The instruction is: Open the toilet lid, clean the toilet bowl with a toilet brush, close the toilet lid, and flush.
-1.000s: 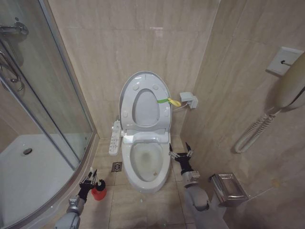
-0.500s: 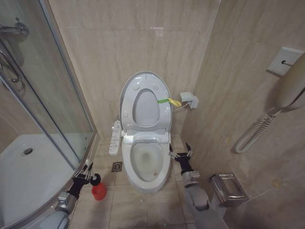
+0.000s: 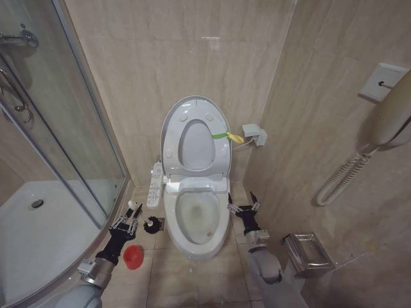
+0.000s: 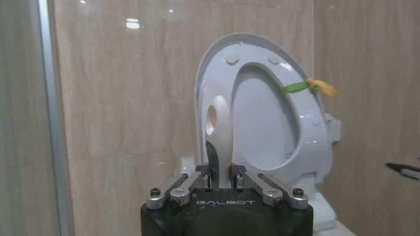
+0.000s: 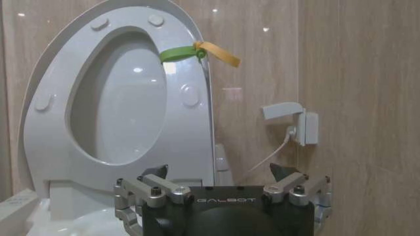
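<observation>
One word reads clearly here — "GALBOT", in pale capitals on the black body of the left gripper (image 4: 222, 183), just behind its fingers, seen from the left wrist camera. Same word again — "GALBOT" on the black body of the right gripper (image 5: 223, 179), seen from the right wrist camera. The long white button panel (image 3: 155, 185) at the left side of the toilet carries small marks, too small to read. Nothing else in the room shows legible writing.
</observation>
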